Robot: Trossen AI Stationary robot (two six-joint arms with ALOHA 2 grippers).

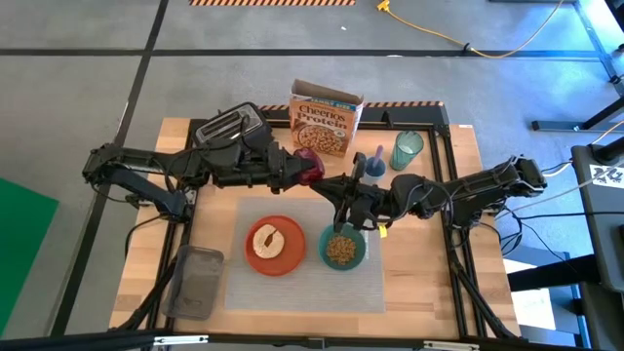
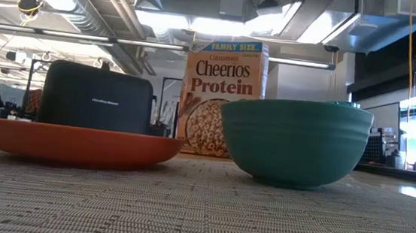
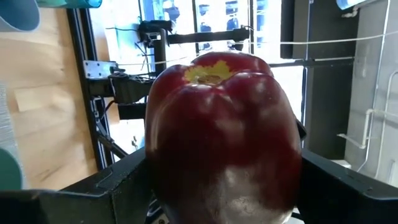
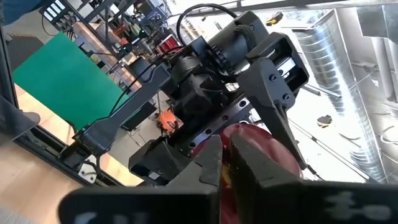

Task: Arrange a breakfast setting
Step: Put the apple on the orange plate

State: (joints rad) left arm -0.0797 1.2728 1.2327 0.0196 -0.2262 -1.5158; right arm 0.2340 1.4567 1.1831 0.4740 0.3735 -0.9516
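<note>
Here, the left gripper (image 1: 310, 169) clenches the red apple (image 3: 222, 140) between its fingers, likely handing it over, while the right gripper (image 1: 343, 207) hangs pinched closed right by the apple.

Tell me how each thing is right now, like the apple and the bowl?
Shiny red apple: clamped in the left gripper.
Round orange plate: on the pale woven placemat, bagel half on it.
Teal bowl: on the placemat, holding cereal.
Translucent green tumbler: standing upright.
Cheerios cardboard box: upright, top flaps open.
</note>
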